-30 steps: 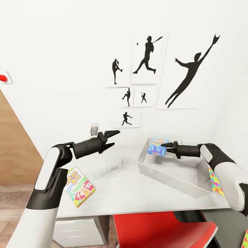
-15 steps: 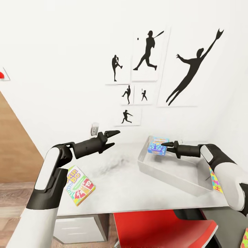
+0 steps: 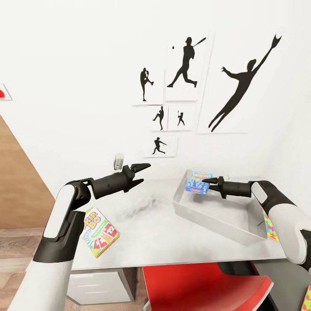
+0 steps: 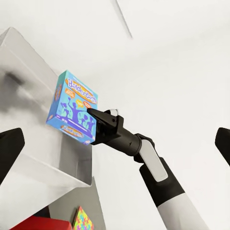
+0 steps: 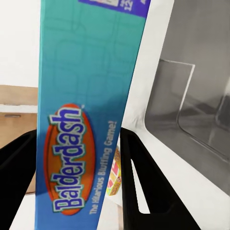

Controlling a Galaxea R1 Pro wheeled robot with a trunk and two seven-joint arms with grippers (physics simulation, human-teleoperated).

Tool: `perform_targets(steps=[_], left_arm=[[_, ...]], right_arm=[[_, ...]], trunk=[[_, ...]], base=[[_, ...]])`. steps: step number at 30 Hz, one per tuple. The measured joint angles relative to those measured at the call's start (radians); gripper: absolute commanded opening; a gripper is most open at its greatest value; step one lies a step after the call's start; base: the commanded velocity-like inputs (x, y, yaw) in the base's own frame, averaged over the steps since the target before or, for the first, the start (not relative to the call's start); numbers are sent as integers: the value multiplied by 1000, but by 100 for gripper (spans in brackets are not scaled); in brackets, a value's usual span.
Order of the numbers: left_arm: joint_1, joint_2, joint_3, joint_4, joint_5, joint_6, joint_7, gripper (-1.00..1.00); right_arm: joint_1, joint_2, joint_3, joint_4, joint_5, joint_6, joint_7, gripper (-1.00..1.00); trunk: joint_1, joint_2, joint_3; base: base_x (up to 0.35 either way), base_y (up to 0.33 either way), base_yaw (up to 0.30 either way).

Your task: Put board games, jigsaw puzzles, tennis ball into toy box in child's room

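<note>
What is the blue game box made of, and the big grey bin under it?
The blue game box looks like printed cardboard: sharp flat edges, glossy coloured pictures and lettering. The grey bin looks like thin metal or smooth plastic, I can't tell which: pale silvery walls with a soft shine and a rolled rim. The right gripper holds the box over it.

Six white-backed prints of black baseball-player silhouettes [image 3: 185, 65] hang on the white wall at upper centre of the frame; the largest, a leaping catcher [image 3: 242, 82], is at upper right. A red button on a white plate [image 3: 3, 93] sits at the far left edge. A small white wall socket [image 3: 118, 161] is at centre left. A red chair seat [image 3: 207, 285] fills the lower centre. Wood-plank floor [image 3: 15, 246] shows at lower left.
</note>
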Motion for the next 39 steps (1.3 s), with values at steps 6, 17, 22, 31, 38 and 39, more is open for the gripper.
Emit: perform_targets(steps=[6,17,22,31,38,39], left_arm=[[0,0,0,0,0,0,0,100],[-1,-1,0,1,0,0,0,100],[-2,0,-1,1,-1,0,0,100],[-3,0,-1,2,-2,0,0,100],[-3,-1,-1,3,-2,0,1,100],[-3,-1,-1,3,-2,0,1,100]], right_arm=[[1,0,-1,0,0,0,0,-100],[1,-1,-1,0,0,0,0,-100],[1,-1,-1,0,0,0,0,-100],[1,-1,-1,0,0,0,0,-100],[1,-1,-1,0,0,0,0,-100],[1,-1,-1,0,0,0,0,-100]], trunk=[[0,0,-1],[0,0,-12],[0,0,-20],[0,0,-34],[0,0,-45],[0,0,-47]], base=[[0,0,0],[0,0,0],[0,0,0],[0,0,0],[0,0,0],[0,0,0]])
